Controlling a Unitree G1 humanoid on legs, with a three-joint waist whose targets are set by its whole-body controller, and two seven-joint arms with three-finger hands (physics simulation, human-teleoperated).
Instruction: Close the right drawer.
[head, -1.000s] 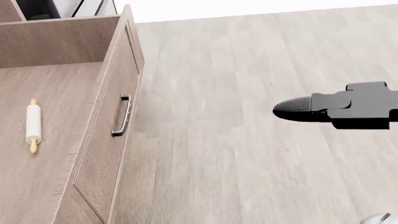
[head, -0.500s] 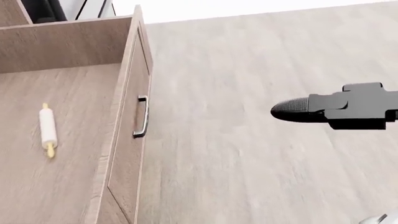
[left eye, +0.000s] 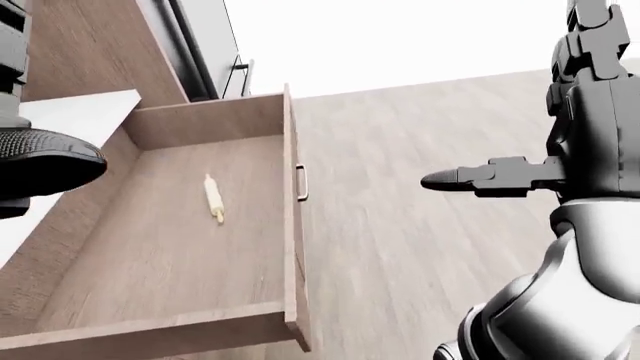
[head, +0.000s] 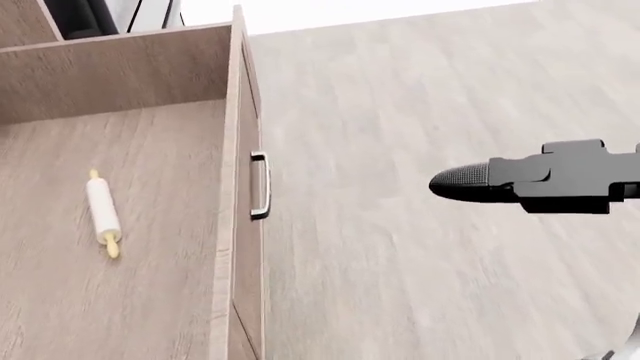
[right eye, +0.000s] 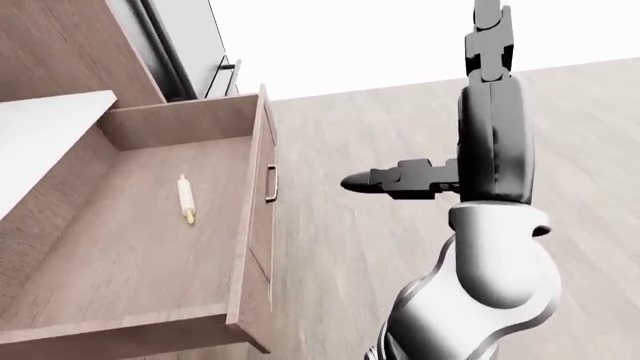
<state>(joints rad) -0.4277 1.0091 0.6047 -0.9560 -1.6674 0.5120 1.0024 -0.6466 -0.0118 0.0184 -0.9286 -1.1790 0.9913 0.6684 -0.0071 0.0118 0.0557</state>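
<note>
The right hand (left eye: 500, 177) is raised upright on its arm, one dark finger pointing toward view left, gripping nothing. The left hand (left eye: 40, 157) shows only as a dark rounded shape at the left edge.

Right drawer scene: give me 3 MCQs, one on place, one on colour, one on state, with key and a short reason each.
1. Where does the rolling pin lie?
A. On the floor
B. Inside the drawer
C. In the right hand

2. What colour are the rolling pin's handles?
A. Yellow
B. Red
C. Black

3. What state is the drawer in?
A. Fully shut
B. Pulled open
C. Removed and lying on the floor

Key:
1 B, the pin rests on the drawer's bottom panel in the head view, left of the drawer front.
2 A, both ends show yellow against the pale body.
3 B, its inside is exposed, and the handle on its front faces the floor, apart from the right hand.
</note>
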